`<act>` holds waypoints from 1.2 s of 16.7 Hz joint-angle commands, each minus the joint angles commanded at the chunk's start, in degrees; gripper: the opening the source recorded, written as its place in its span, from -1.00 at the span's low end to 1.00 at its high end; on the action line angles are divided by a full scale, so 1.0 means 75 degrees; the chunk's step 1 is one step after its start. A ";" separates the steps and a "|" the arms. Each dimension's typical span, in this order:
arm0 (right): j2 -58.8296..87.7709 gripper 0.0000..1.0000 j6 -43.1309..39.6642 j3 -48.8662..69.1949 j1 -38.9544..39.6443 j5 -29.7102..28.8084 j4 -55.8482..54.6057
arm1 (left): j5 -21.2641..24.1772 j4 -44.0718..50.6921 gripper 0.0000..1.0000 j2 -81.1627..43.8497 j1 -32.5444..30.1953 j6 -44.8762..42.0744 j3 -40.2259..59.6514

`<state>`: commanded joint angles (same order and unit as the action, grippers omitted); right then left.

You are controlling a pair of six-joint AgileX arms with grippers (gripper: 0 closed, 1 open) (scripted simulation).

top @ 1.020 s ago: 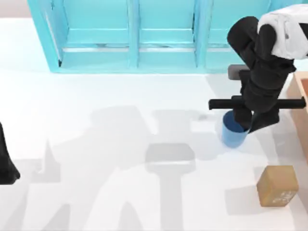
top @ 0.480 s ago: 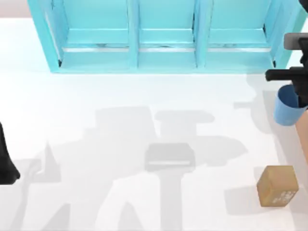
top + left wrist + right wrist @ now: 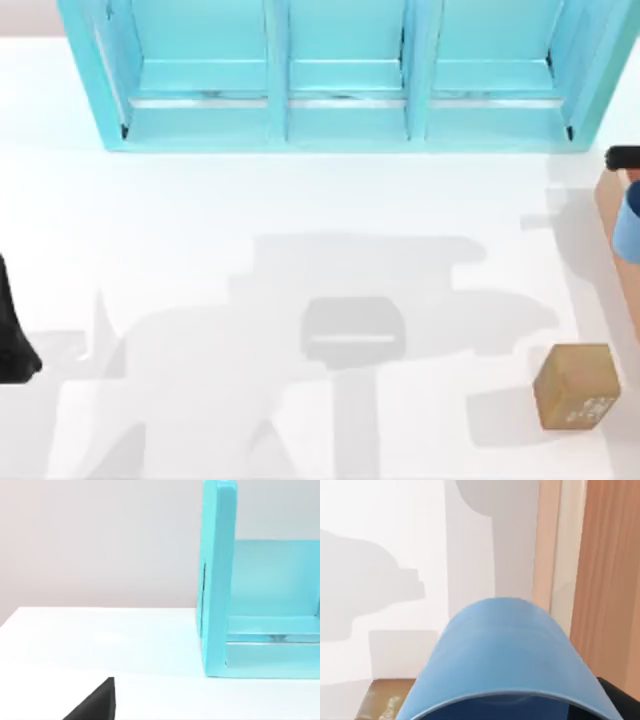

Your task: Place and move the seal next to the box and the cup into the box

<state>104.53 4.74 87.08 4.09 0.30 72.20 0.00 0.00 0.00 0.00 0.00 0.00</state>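
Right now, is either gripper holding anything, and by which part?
The right arm carries the cup, lifted off the table over the box edge; the hold looks to be at its rim, though the fingers can't be made out. The left arm is parked, holding nothing visible.

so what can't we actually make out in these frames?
- Right hand: top view's right edge cuts it off; grip state unreadable.
- Cup: in the right wrist view its lower part runs off frame; top view shows a sliver.
- Box: edges crop it; inside unseen.
- Seal: stamped mark too small to read.
- Left hand: a dark piece at the left edge.
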 joint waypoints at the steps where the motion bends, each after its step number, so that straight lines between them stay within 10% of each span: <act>1: -0.0189 -1.00 -0.0396 -0.0218 -0.0385 0.0019 -0.0020 | 0.0000 0.0000 1.00 0.0000 0.0000 0.0000 0.0000; 10: -0.2200 -1.00 -0.4605 -0.2752 -0.4559 0.0200 -0.0380 | 0.0000 0.0000 1.00 0.0000 0.0000 0.0000 0.0000; 20: -0.2333 -1.00 -0.4946 -0.3311 -0.4830 0.0196 -0.0868 | 0.0000 0.0000 1.00 0.0000 0.0000 0.0000 0.0000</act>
<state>87.03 -32.35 62.25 -32.13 1.77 65.68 0.00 0.00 0.00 0.00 0.00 0.00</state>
